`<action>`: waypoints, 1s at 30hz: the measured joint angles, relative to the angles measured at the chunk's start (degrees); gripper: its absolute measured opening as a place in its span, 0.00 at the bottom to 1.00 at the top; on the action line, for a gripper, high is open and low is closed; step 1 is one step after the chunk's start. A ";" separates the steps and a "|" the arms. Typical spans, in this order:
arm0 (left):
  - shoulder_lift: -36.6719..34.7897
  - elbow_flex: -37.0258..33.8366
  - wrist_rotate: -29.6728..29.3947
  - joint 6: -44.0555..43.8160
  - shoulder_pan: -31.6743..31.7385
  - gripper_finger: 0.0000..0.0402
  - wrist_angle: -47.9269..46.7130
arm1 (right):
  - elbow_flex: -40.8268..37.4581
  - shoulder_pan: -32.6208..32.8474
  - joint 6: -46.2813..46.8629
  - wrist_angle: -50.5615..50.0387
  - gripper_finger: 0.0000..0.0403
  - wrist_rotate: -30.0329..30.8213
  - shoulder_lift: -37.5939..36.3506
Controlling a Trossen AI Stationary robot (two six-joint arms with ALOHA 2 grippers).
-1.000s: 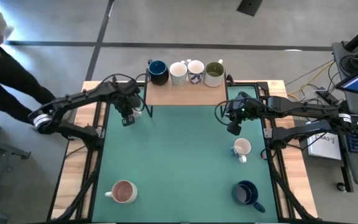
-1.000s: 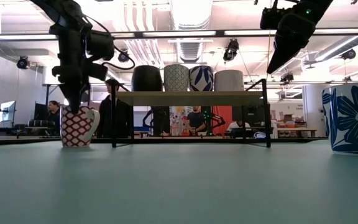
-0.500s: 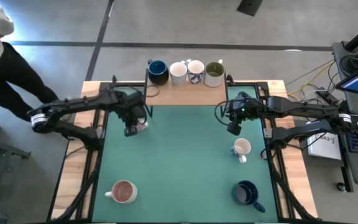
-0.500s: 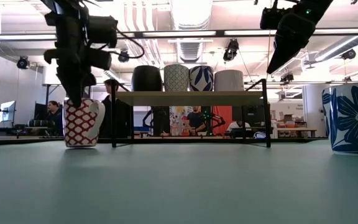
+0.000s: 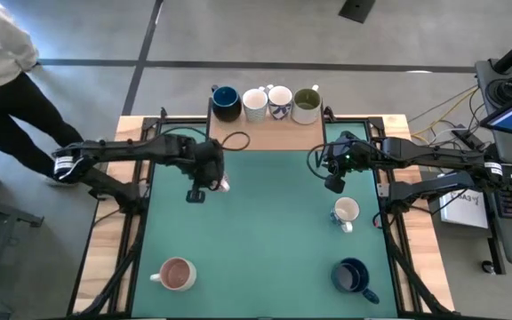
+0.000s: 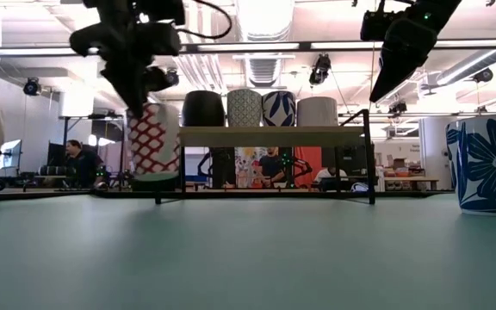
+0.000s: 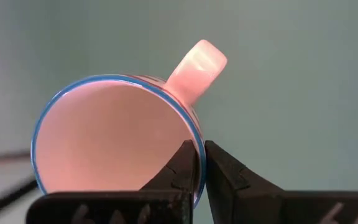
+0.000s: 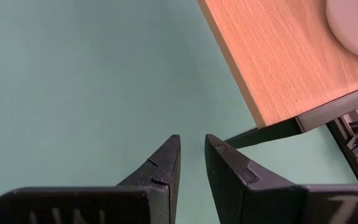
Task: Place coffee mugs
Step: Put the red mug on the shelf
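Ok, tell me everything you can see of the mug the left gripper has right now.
The red-and-white lattice mug is lifted off the green mat, roughly upright, just left of the wooden shelf. It looks glazed ceramic: pale pink inside, thin blue rim, rounded pink handle. The left gripper is shut on its rim, one finger inside and one outside. Nothing else touches it.

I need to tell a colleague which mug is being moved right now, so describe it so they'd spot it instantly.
Start at the wooden shelf along the table's far edge. Just in front of its left end, the left gripper pinches a mug by its rim, lifted off the green mat. It alone has a red lattice pattern.
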 joint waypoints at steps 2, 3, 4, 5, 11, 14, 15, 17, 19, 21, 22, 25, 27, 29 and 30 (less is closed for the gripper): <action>1.86 1.83 -0.03 2.62 -0.46 0.01 -0.10 | 0.00 0.02 0.00 -0.02 0.16 0.00 0.00; 2.79 2.58 -0.02 4.03 -0.52 0.01 -0.21 | 0.00 0.00 0.00 0.00 0.16 0.00 0.00; 3.86 3.33 -0.02 5.47 -0.55 0.01 -0.46 | 0.00 0.01 0.00 0.00 0.16 0.00 0.00; 4.91 4.05 0.02 6.98 -0.54 0.01 -0.69 | 0.00 0.01 0.00 -0.01 0.16 -0.02 0.00; 10.72 7.68 -0.66 15.76 -0.89 0.01 -3.85 | 0.00 0.01 0.00 -0.02 0.16 -0.01 -0.01; 12.10 8.25 -0.70 20.34 -1.54 0.01 -4.06 | 0.00 0.01 0.00 -0.01 0.16 0.00 0.00; 12.37 8.29 -0.92 21.68 -1.71 0.01 -4.09 | 0.00 0.01 0.00 0.00 0.16 0.00 -0.01; 13.01 8.29 -2.65 24.17 -2.28 0.01 -3.61 | 0.00 0.00 0.00 -0.01 0.16 -0.01 0.00; 13.69 8.29 -4.95 26.08 -2.79 0.00 -2.85 | 0.00 0.00 0.00 -0.02 0.16 -0.01 0.00; 14.25 8.29 -6.47 27.55 -3.15 0.00 -2.49 | 0.00 0.00 0.00 0.00 0.16 0.00 0.00; 14.52 8.29 -6.81 28.26 -3.25 0.00 -2.46 | 0.00 0.01 0.00 -0.02 0.16 -0.02 0.00; 15.04 8.29 -6.86 30.75 -3.25 0.00 -2.03 | 0.00 0.01 0.00 -0.02 0.16 -0.01 0.00; 15.09 8.29 -6.84 33.58 -3.27 0.01 -1.88 | 0.00 0.00 0.00 0.00 0.16 0.00 0.00; 15.09 8.29 -6.84 36.06 -3.33 0.04 -1.24 | 0.00 0.02 0.00 0.00 0.16 -0.01 0.00; 15.09 8.29 -6.88 36.89 -3.34 0.05 -0.88 | 0.00 0.02 0.00 0.00 0.16 0.00 0.00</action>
